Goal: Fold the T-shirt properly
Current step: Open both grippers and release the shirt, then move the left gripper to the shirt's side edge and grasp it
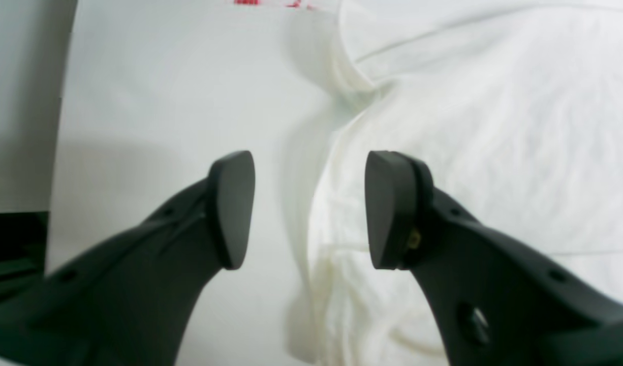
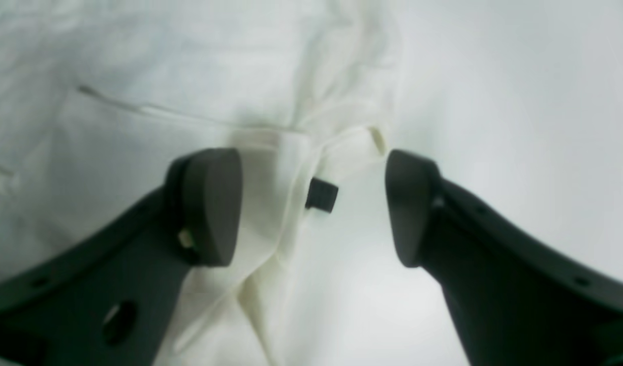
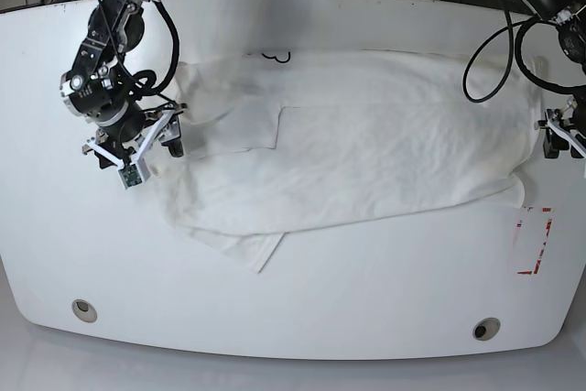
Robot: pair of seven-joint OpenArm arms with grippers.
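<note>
The white T-shirt (image 3: 366, 144) lies spread across the table, its near part folded over itself. A bit of black-outlined print (image 3: 273, 56) shows at its far edge. My right gripper (image 3: 151, 151) hovers open over the shirt's left end. In the right wrist view this right gripper (image 2: 311, 206) straddles a bunched fabric edge (image 2: 271, 203) with a small dark label (image 2: 321, 195) between the fingers, touching neither. My left gripper (image 3: 558, 135) sits at the shirt's right end. In the left wrist view the left gripper (image 1: 311, 211) is open above the T-shirt's edge (image 1: 337, 203), holding nothing.
The white table (image 3: 366, 299) has red marks (image 3: 536, 240) near its right edge and two round holes (image 3: 84, 309) (image 3: 486, 328) along the front. Cables lie beyond the far edge. The table's side edge (image 1: 57, 152) shows at the left of the left wrist view.
</note>
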